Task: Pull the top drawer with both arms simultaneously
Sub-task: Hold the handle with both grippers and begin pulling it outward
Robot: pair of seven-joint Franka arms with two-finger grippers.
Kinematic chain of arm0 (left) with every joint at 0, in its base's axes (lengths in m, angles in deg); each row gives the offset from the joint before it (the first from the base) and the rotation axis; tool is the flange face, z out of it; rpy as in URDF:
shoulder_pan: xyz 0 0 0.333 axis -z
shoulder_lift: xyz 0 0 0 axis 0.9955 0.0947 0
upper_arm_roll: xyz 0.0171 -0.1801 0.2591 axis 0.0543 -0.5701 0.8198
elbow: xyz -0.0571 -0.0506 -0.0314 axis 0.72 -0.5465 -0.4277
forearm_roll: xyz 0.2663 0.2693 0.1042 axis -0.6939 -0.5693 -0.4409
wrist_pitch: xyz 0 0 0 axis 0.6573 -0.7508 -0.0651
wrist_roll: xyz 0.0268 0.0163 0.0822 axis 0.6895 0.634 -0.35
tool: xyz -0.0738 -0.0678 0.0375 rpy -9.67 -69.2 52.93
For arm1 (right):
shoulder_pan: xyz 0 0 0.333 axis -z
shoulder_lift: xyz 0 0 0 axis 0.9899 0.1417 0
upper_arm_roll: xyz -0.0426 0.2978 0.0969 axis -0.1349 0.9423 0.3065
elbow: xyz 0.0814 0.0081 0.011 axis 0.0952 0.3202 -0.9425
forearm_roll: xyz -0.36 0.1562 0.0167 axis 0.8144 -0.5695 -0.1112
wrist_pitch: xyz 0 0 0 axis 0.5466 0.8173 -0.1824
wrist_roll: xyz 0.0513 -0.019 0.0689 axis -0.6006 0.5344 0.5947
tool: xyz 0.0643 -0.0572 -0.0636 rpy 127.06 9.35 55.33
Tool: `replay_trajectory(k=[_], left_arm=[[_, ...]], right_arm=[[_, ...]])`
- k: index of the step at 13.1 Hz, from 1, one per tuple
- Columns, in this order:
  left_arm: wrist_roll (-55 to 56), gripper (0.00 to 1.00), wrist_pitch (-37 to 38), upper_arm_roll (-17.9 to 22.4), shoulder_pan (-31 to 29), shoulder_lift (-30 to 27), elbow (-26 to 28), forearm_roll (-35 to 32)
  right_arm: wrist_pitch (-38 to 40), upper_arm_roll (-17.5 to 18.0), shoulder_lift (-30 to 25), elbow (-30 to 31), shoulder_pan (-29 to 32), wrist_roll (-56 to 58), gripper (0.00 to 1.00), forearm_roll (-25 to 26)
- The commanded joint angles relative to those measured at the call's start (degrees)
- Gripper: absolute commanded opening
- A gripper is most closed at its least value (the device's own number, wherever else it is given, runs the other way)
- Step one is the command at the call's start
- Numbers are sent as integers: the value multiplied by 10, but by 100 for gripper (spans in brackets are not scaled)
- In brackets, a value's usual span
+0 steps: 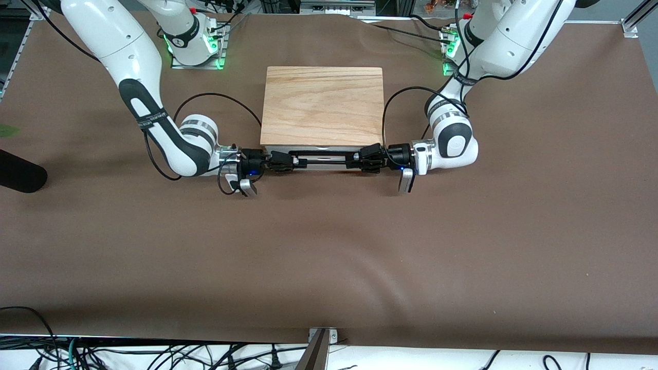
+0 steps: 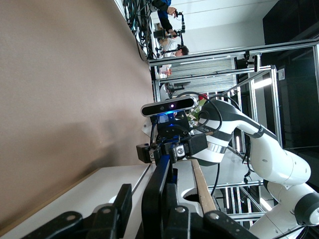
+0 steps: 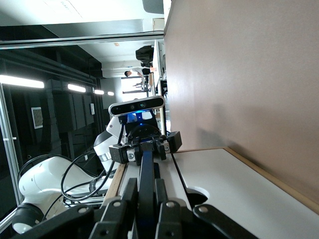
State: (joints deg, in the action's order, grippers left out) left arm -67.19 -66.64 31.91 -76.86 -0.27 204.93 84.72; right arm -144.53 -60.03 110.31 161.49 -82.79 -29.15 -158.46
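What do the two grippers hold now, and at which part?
The right gripper holds the top drawer by its black bar handle, at the right arm's end of it; the left gripper is still closing around the left arm's end.

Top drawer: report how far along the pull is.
Done: the right gripper is shut on the black bar handle at its end. In hand: the left gripper sits around the handle's other end. Left: the pull itself; the top drawer shows only a thin strip under the wooden top board.
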Motion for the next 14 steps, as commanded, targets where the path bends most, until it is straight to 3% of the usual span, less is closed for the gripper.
replay_trajectory(k=[1, 6, 7, 8, 14], left_arm=[[-23, 34, 12, -6, -2, -13, 23, 13], [-24, 21, 22, -7, -2, -4, 23, 16], [-25, 7, 34, -6, -1, -3, 23, 16], [-29, 1, 37, -6, -2, -3, 23, 16], [-33, 0, 40, -6, -2, -1, 23, 16]], right_arm=[[2, 6, -4, 0, 1, 6, 0, -7], [1, 6, -5, -1, 1, 3, 0, -7], [2, 6, -5, -2, 1, 3, 0, -7], [2, 6, -5, -3, 1, 3, 0, -7], [2, 6, -5, -10, 1, -1, 0, -7]])
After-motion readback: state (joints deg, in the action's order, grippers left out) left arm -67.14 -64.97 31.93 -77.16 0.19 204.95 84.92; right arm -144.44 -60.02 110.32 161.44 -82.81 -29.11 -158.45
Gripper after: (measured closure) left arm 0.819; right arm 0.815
